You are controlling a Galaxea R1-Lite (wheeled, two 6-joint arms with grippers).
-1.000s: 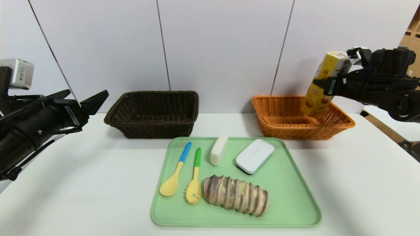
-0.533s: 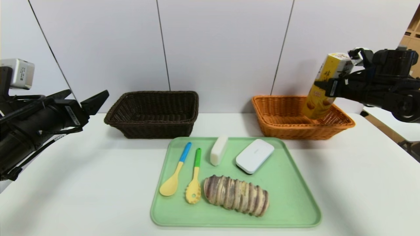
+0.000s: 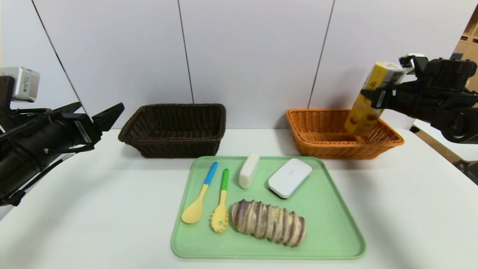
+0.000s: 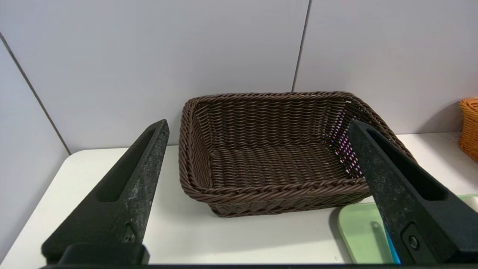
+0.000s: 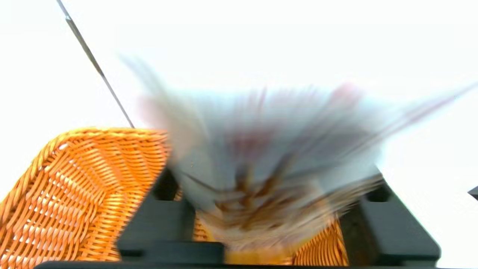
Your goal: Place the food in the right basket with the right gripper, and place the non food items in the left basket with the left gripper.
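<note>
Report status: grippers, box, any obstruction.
Right gripper opening to release box, tilted over orange basket. Left gripper open, parked beside brown basket. Nothing in the way.

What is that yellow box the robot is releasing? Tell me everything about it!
The yellow box is a tall carton, cardboard by the look of it, with a white top and pictures of brown snacks low on its front. It tilts, its lower end dipping inside the orange basket. The right tool is releasing its upper half.

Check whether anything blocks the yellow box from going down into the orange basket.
Nothing visible does. The right gripper is releasing the box tilted over the orange basket, its lower end already below the rim, with bare basket floor beneath it.
</note>
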